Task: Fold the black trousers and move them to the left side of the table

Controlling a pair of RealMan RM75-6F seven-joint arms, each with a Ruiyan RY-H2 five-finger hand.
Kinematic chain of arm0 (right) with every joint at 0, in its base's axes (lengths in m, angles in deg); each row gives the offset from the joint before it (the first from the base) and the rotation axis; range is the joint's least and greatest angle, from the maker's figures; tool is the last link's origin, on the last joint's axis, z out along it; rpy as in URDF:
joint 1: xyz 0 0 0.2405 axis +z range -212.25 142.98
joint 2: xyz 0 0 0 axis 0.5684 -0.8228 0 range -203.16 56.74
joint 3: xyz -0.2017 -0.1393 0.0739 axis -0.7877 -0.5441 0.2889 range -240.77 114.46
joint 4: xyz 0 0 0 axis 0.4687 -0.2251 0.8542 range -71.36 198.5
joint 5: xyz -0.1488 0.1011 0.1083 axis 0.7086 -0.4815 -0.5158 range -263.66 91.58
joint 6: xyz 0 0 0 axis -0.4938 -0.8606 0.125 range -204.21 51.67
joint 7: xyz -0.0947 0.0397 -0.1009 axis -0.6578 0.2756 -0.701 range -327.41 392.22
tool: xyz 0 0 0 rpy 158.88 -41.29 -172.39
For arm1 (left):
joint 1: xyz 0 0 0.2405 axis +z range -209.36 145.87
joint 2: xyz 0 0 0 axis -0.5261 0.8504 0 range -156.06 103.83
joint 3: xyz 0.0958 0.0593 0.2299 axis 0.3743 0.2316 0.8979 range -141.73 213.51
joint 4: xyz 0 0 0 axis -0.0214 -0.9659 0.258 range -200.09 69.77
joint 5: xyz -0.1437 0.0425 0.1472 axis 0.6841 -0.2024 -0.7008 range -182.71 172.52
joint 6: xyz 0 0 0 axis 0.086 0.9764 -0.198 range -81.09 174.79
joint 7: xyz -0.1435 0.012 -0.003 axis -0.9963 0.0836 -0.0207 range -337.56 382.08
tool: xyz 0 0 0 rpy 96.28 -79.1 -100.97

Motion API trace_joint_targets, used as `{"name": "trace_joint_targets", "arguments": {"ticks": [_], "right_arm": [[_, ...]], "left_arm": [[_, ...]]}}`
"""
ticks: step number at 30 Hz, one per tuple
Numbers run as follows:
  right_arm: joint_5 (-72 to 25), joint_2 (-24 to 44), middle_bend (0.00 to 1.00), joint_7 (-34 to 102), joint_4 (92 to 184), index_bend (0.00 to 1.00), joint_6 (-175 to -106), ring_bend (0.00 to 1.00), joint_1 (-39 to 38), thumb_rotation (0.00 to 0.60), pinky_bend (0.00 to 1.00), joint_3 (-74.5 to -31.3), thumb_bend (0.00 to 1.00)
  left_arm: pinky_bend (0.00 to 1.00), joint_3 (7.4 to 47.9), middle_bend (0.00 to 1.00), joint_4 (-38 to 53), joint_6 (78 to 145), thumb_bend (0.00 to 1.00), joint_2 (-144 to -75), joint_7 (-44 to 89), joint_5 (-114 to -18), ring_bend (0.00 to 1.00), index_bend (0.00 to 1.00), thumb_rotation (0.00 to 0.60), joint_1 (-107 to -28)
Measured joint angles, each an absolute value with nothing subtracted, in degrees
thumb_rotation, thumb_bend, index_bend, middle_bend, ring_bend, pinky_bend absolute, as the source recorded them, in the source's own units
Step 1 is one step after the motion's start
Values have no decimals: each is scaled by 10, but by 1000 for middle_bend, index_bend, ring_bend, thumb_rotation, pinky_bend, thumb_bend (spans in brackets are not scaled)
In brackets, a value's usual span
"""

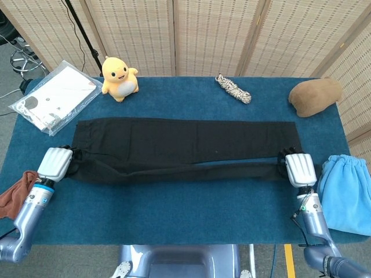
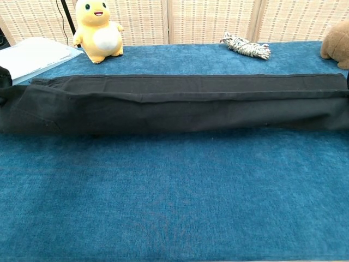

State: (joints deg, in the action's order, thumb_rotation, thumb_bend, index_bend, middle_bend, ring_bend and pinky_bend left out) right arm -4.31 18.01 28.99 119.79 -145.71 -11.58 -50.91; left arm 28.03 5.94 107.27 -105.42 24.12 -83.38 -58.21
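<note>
White-backed and dark-fingered, the left hand (image 1: 55, 164) sits at the left edge of the head view, its fingers closed on the waist end of the black trousers (image 1: 185, 147); the right hand (image 1: 299, 168) mirrors it at the right side of the frame, fingers pinching the ankle end of the near leg. Between the two hands that leg is pulled taut and raised, its lower edge drawn up against the far leg, which lies flat on the blue table (image 1: 185, 208).

In the chest view the hands barely show: only dark slivers at the left and right borders, and the trousers' ends run out of that frame on both sides. In the head view the fingertips are black against black cloth, so how much fabric each hand has gathered is hard to make out.

The trousers stretch straight across the middle of the frame, long axis left to right, waistband toward the left, cuffs toward the right, forming one narrow band in the chest view.

Further out, a rust-brown cloth (image 1: 14, 191) lies at the lower left beside the left arm, and a light blue cloth (image 1: 348, 194) at the lower right just beside the right hand. Along the top edge of the table stand a yellow plush toy (image 1: 119, 77), a coiled rope (image 1: 233, 88) and a brown plush toy; a clear plastic packet (image 1: 53, 96) overhangs the upper left corner
</note>
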Motion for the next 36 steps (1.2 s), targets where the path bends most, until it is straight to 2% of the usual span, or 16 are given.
{"name": "trace_joint_targets", "arguments": {"ticks": [15,24,36], "right_arm": [[-89,192,487,306,1108,594,-1357,374,-39,600,533,-482,502],[-100,218,488,324,1036,596,-1314,374,-6,600,533,-485,505],[-106,262,488,344,935,596,-1267,374,29,600,533,-492,506]], "left_arm": [[527,229,566,43,1001,506,-1072,332,-736,433,666,600,-658],[527,219,566,10,969,506,-1094,372,-685,433,666,600,-690],[527,214,567,-47,959,504,-1121,372,-663,434,666,600,-711]]}}
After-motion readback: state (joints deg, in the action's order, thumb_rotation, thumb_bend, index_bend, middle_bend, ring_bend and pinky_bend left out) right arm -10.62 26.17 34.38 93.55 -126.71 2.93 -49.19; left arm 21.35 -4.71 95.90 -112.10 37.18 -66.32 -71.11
